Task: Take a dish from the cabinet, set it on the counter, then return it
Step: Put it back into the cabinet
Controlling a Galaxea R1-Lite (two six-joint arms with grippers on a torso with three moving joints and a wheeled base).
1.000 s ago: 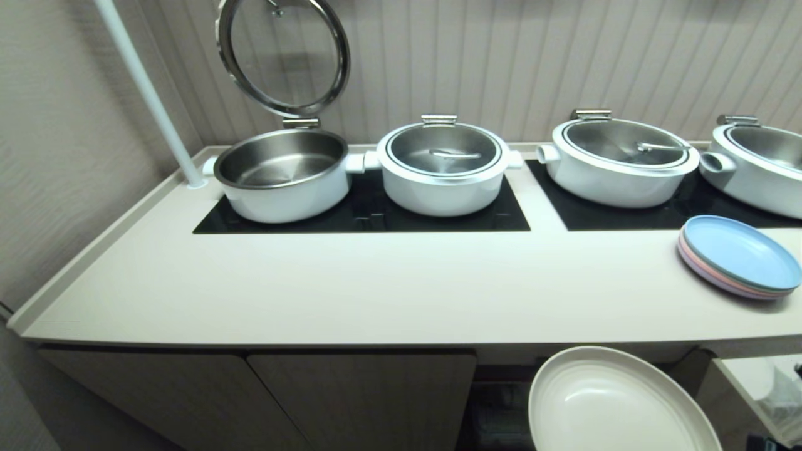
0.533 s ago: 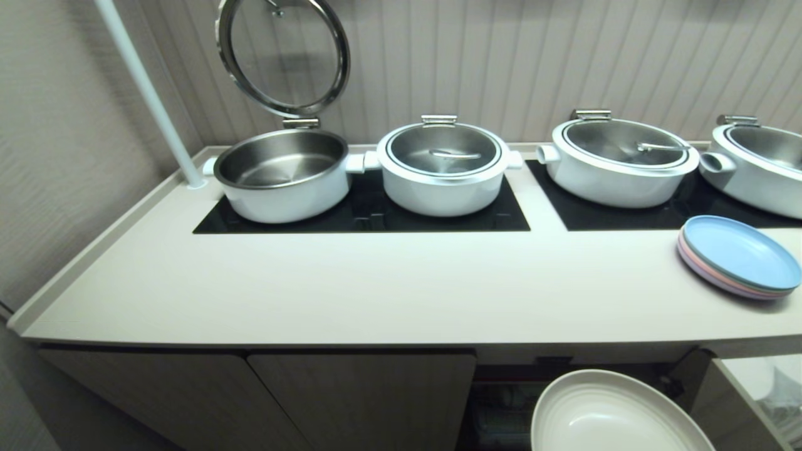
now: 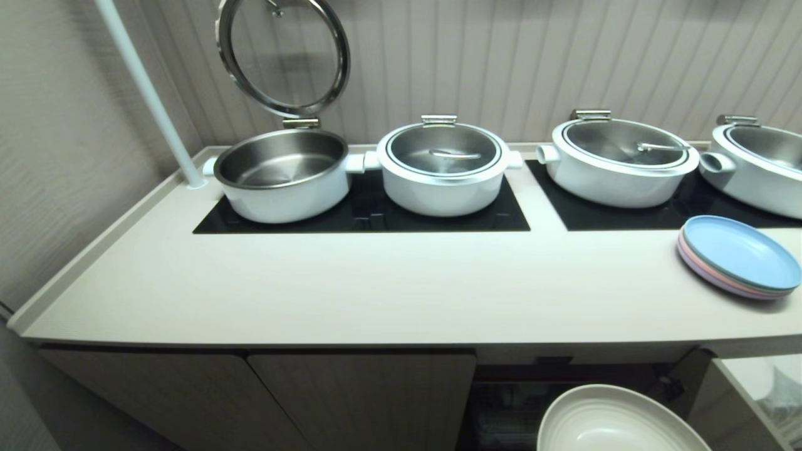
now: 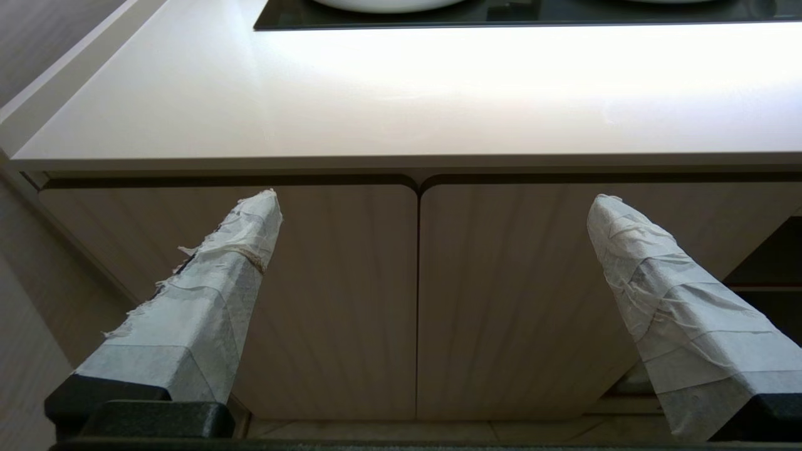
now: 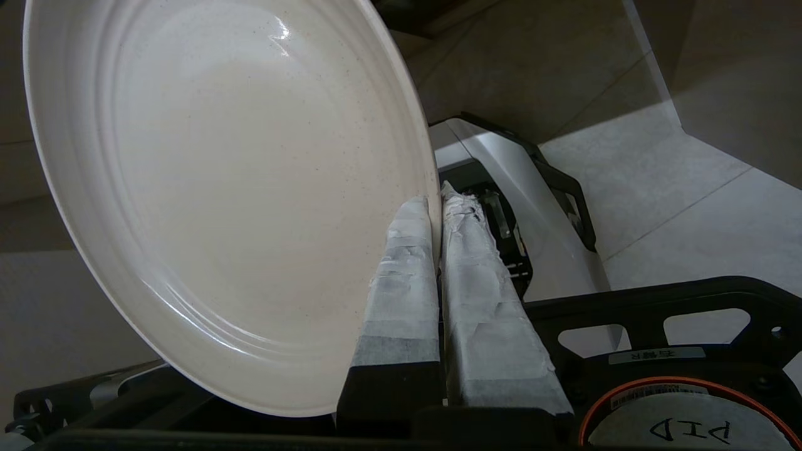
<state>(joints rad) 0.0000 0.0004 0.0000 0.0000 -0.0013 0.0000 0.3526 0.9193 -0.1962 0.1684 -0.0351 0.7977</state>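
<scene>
While the right gripper (image 5: 437,203) pinches the rim of the dish (image 5: 225,188) between its taped fingers (image 5: 401,282), plate tilted, below the counter (image 3: 376,294) edge, before the open cabinet (image 3: 501,407), left gripper (image 4: 432,200) spread wide, empty.

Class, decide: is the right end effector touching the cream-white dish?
Touching. The right wrist view shows the right end effector shut on the rim of the dish, one taped finger on each side.
</scene>
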